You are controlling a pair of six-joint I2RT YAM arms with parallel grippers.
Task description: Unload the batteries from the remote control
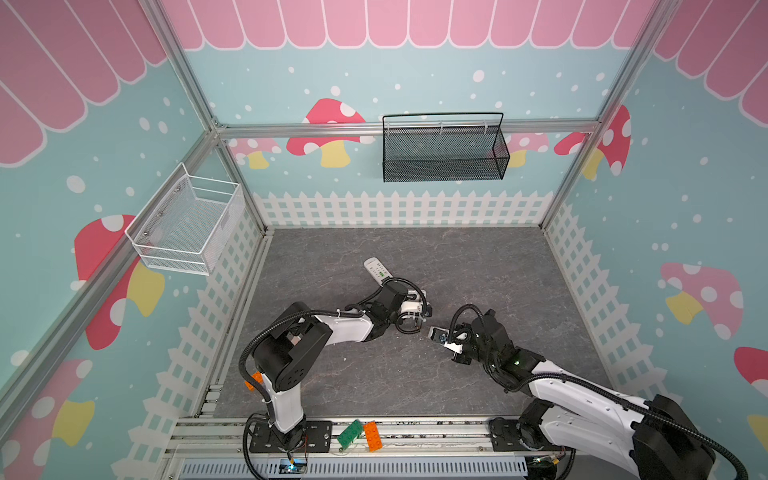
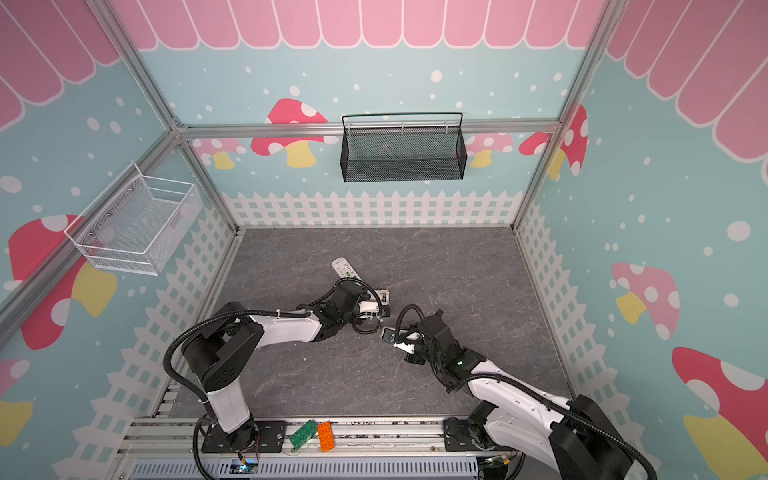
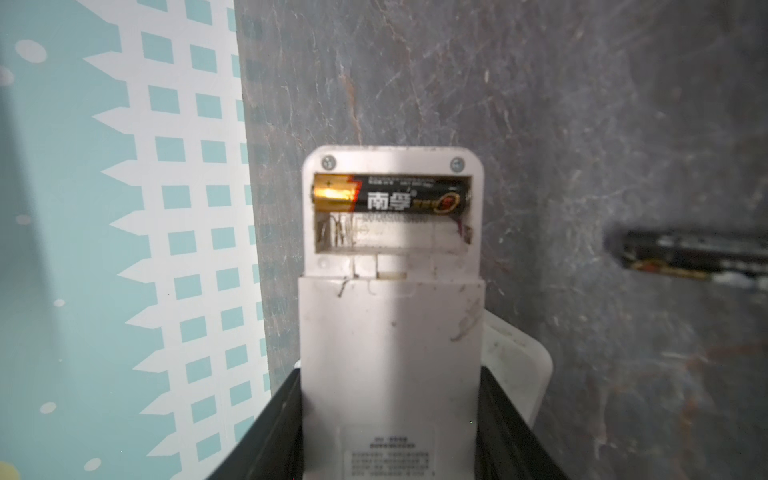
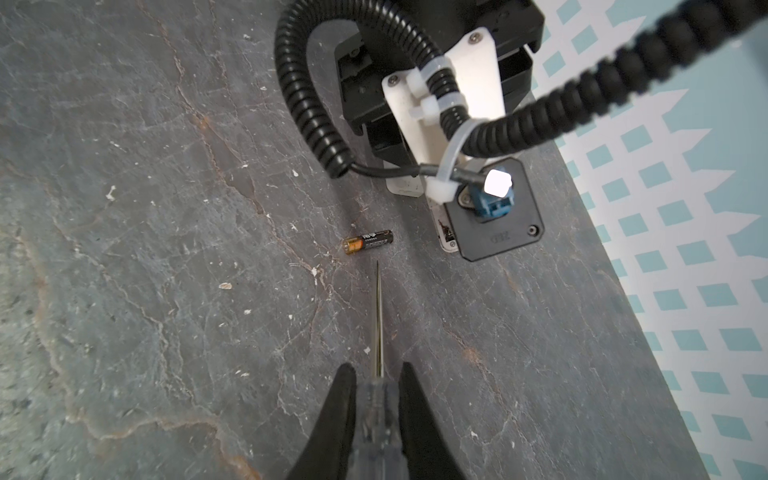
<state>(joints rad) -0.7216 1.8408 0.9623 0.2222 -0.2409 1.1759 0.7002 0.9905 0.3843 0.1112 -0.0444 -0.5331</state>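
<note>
My left gripper [image 3: 388, 374] is shut on the white remote control [image 3: 390, 324], which is held back side up with its battery bay uncovered. One of the batteries [image 3: 390, 199], black with a gold end, sits in the far slot, and the near slot is empty. A second battery [image 4: 368, 242] lies loose on the grey table, blurred in the left wrist view [image 3: 690, 255]. The right gripper [image 4: 378, 368] is shut on a clear-handled screwdriver [image 4: 378, 316], whose tip points at the loose battery just short of it. In both top views the grippers [image 1: 419, 309] [image 1: 432, 332] nearly meet mid-table.
Another white remote with green buttons [image 1: 377, 270] lies behind the left arm. A black mesh basket [image 1: 444, 153] hangs on the back wall and a white wire basket [image 1: 187, 232] on the left wall. Green [image 1: 351, 432] and orange [image 1: 372, 435] bricks rest on the front rail.
</note>
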